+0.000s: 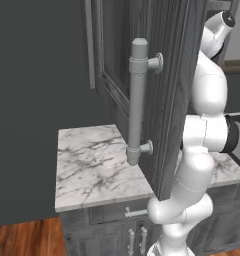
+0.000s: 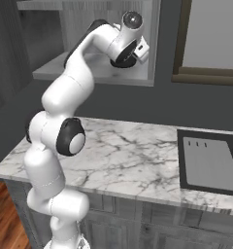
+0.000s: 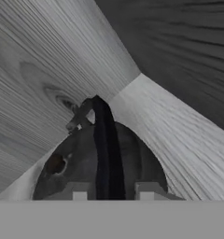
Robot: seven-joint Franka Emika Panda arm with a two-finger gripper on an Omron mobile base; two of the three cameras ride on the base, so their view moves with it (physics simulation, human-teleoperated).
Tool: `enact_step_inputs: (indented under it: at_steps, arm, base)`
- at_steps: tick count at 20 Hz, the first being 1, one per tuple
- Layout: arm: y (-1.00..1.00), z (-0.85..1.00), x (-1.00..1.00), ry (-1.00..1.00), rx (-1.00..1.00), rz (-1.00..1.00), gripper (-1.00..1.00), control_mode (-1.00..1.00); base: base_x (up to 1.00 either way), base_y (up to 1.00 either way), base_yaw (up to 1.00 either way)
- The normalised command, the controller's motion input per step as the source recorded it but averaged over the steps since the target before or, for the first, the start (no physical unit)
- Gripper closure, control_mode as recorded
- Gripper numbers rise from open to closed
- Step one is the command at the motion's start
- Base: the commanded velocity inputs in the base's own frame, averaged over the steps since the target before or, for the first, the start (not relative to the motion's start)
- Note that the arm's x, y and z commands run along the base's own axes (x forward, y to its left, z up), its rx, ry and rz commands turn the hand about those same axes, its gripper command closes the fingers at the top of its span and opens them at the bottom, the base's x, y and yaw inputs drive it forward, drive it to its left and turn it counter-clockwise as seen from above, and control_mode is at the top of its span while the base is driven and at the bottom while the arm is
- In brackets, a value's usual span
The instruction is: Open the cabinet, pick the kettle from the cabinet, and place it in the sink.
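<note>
Swinging outward in the left base view, the cabinet [image 1: 167,75] door is seen open and nearly edge-on, its long light-grey bar handle [image 1: 137,100] standing upright above the marble counter [image 1: 92,165]; the white arm [image 1: 202,145] rises behind the door's edge and reaches past it.

From the right base view, the arm is seen bent up and over into the open cabinet [image 2: 94,73], with the hand low over its grey shelf; the gripper itself is hidden behind the wrist. The sink [image 2: 210,163], black with a light grey drainboard panel, is set into the counter well to the right.

Through the hand view, the kettle [image 3: 76,163] is shown directly under the hand on the wood-grain shelf, its arched handle [image 3: 104,144] running between the two fingertips of the gripper [image 3: 109,191]. The fingers stand close on either side of the handle; whether they press on it cannot be told.
</note>
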Motion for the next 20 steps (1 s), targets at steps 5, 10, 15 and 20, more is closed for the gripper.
enact_step_inputs:
  at_steps: [5,10,15,20]
  arm:
    - [0.15,-0.14,-0.33,0.00,0.04,-0.04,1.00,-1.00]
    - [0.15,-0.05,-0.40,0.00,0.05,-0.04,1.00,-1.00]
    - [0.15,-0.01,-0.45,-0.01,0.04,-0.07,1.00,-1.00]
    - [0.07,0.00,-0.49,-0.05,0.05,-0.07,1.00,-1.00]
  base:
    - [0.00,0.00,0.00]
    - [0.00,0.00,0.00]
    - [0.00,0.00,0.00]
    - [0.00,0.00,0.00]
